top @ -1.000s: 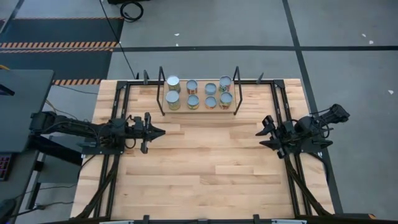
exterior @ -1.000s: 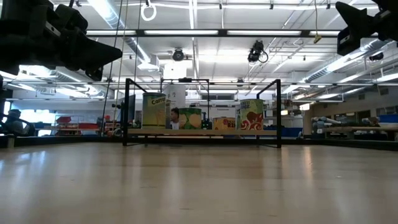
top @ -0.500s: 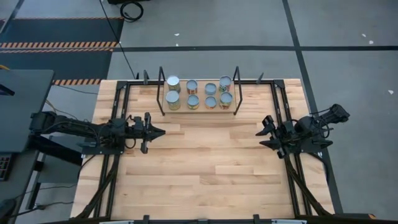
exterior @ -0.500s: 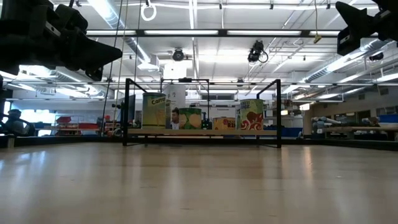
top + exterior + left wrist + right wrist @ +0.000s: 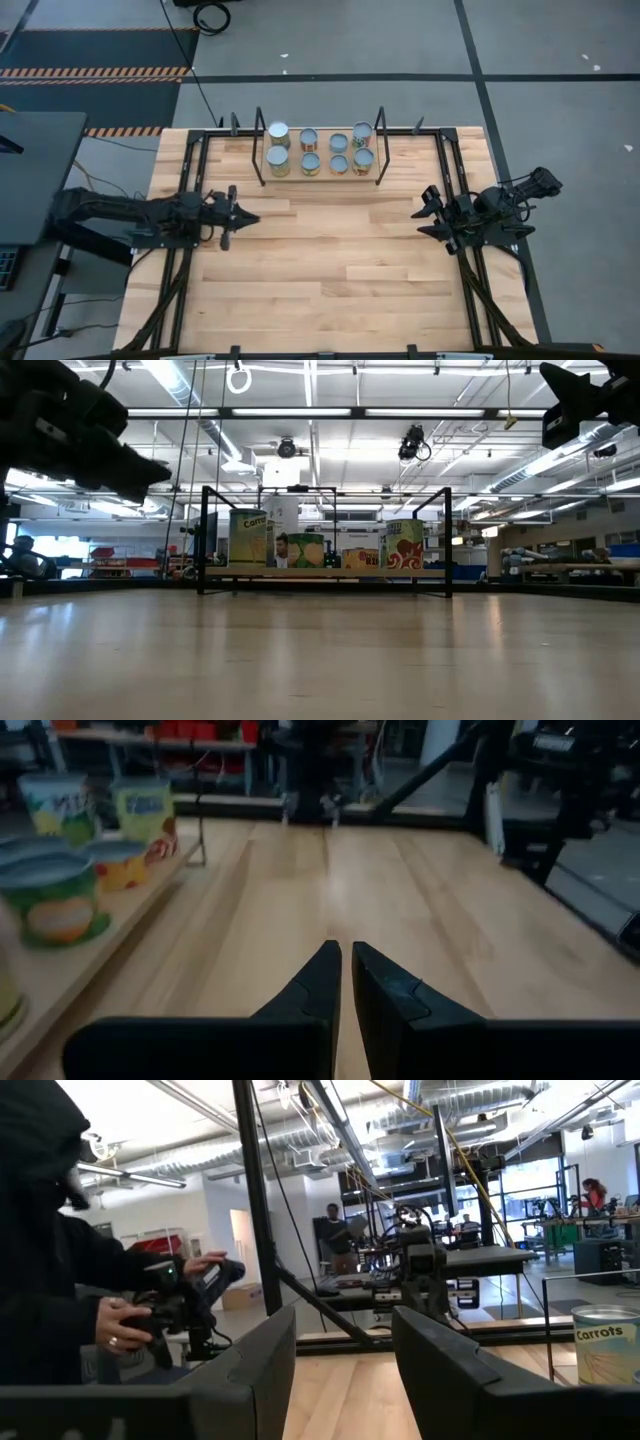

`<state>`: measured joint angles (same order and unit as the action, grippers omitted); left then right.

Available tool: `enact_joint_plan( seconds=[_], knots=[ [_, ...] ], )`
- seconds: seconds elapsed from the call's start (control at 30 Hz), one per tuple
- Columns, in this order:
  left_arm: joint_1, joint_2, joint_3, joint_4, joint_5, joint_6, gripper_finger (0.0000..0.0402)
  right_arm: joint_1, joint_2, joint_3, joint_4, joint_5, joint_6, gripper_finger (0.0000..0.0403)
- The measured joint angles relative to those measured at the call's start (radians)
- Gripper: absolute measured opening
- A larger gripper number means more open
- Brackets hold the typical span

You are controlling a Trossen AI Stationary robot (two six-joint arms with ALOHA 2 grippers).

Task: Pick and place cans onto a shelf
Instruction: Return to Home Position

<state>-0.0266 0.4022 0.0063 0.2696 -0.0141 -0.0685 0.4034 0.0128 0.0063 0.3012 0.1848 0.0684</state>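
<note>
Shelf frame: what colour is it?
Black. The shelf frame shows best in the low view.

1. High: straight down from well above, taking in the whole table (image 5: 330, 270).
2. Low: at table-top height, level across to the shelf (image 5: 325, 572) and room.
3. Left wrist: close behind the left tool (image 5: 345, 948), along the table.
4. Right wrist: past the right tool (image 5: 343, 1315), roomward; shares the shelf with the other 3.
</note>
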Motion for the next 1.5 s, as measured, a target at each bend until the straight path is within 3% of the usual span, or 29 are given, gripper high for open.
enact_joint_plan(
  seconds=[0.17,0.37,0.5,1.5],
  knots=[
    [0.004,-0.216,0.001,-0.24,-0.024,-0.063,0.0036,0.0,0.0,0.0,0.003,0.0,0.0,0.0174],
    [0.03,-0.404,0.001,-0.246,-0.026,0.112,0.0037,0.0,0.0,0.0,0.004,0.0,0.0,0.0174],
    [0.009,-0.402,0.001,-0.247,-0.041,0.053,0.0037,0.0,0.0,0.0,0.004,0.0,0.0,0.0174],
    [0.006,-0.389,0.001,-0.178,-0.026,0.054,0.0036,0.0,0.0,0.0,0.011,0.0,0.0,0.0174]
  ],
)
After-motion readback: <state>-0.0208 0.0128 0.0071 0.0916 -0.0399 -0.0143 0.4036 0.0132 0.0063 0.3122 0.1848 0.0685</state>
